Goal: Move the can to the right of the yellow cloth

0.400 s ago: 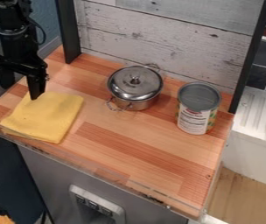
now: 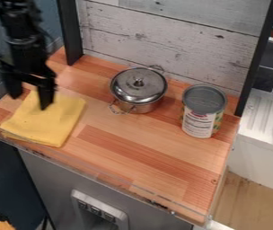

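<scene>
The black gripper (image 2: 29,99) hangs at the upper left, over the back part of the yellow cloth (image 2: 43,120); its two fingers stand apart with nothing between them. The folded cloth lies flat on the left side of the wooden counter. Upright on the counter's right side is the can (image 2: 202,112), grey on top with a white label, well away from the gripper.
Between cloth and can, toward the back, stands a lidded metal pot (image 2: 138,89) with wire handles. A whitewashed plank wall (image 2: 169,38) closes off the back of the wooden counter (image 2: 145,152). Dark posts flank it.
The gripper has moved a little to the right and down in the view, further over the cloth. Cloth, pot and can have stayed where they were.
</scene>
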You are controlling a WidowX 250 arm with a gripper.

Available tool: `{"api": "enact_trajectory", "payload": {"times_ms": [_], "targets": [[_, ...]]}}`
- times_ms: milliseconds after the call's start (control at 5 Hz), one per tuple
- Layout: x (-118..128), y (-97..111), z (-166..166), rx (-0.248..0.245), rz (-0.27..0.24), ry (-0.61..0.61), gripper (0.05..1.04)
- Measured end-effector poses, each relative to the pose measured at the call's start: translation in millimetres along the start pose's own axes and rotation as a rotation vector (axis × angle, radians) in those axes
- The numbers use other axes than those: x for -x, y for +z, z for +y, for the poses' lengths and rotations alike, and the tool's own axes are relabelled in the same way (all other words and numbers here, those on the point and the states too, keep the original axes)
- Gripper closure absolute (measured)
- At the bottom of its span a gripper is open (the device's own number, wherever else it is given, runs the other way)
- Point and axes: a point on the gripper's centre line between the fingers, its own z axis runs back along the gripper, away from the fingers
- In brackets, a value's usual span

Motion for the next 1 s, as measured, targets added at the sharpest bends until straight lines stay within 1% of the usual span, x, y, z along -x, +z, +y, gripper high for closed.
{"api": "enact_trajectory", "payload": {"times_ms": [200, 400, 600, 800, 1000], "targets": [[-19.4, 16.2, -42.0, 0.02, -0.04, -0.109, 0.084], [-54.7, 41.2, -88.2, 0.034, -0.125, -0.203, 0.084], [-89.2, 63.4, -137.1, 0.036, -0.2, -0.222, 0.084], [-118.3, 69.4, -172.2, 0.063, -0.228, -0.178, 0.084], [-132.7, 67.7, -189.6, 0.046, -0.231, -0.148, 0.084]]}}
